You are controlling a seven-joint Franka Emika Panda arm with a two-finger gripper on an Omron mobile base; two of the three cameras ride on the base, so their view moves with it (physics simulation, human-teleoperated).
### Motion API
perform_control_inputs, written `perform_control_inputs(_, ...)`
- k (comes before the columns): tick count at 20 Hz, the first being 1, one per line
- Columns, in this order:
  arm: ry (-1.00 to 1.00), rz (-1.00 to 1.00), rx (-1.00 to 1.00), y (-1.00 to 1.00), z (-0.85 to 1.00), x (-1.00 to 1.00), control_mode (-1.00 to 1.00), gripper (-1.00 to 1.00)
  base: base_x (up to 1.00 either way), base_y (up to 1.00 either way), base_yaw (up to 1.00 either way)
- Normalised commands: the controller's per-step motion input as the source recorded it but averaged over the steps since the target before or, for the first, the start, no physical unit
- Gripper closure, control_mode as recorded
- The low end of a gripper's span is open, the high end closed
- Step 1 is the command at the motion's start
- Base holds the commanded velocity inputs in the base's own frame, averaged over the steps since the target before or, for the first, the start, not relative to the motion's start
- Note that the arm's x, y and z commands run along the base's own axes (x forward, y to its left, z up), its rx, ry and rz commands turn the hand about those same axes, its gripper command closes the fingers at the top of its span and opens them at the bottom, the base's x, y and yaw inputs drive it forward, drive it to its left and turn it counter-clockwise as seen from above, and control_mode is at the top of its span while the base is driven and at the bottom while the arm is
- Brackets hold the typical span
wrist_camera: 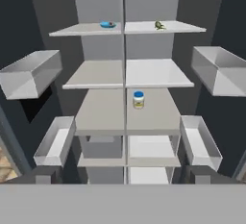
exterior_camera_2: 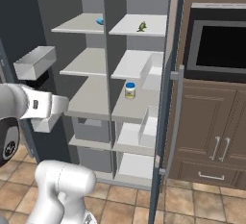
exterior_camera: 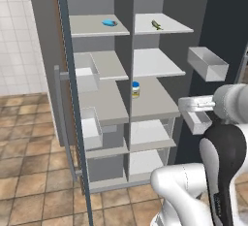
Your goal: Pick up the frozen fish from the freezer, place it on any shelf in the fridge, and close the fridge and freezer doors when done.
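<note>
**Approach to the open unit: fish not yet collected**

Both doors stand swung wide, so every shelf is exposed. The frozen fish (wrist_camera: 157, 25) lies on the top shelf of one compartment, between 11 and 12 o'clock from the centre of the hand view, close to the central divider. In the left base view it sits between 11 and 12 o'clock, and in the right base view near 12 o'clock (exterior_camera_2: 141, 26). It rests flat on the shelf, apart from everything else.

On the matching top shelf across the divider lies a small green object, at about 1 o'clock. This is not the target. A jar with a blue lid (wrist_camera: 138, 100) stands upright two shelves below the green object, near the centre of the view.

The gripper (wrist_camera: 123, 180) is spread to its full width and holds nothing; its fingertips show at 6 o'clock in the hand view, well apart from any shelf. The hand faces squarely into the unit (a posture suited to surveying before reaching).

Door bins (wrist_camera: 32, 74) hang at 9 and 3 o'clock. The reach should rise to the top shelf and pass between them.
</note>
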Motion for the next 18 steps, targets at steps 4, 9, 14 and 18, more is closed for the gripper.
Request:
perform_control_inputs(4,-0.17,0.03,0.0,0.33,0.13,-0.62,-1.0,-1.0,0.0,0.0,0.0)
perform_control_inputs(9,-0.12,0.0,0.0,0.53,0.02,-0.58,-1.0,-1.0,0.0,0.0,0.0)
perform_control_inputs(14,-0.13,0.0,0.0,0.63,0.0,-0.46,-1.0,-1.0,0.0,0.0,0.0)
perform_control_inputs(18,-0.12,-0.02,0.0,0.76,0.0,-0.24,-1.0,-1.0,0.0,0.0,0.0)
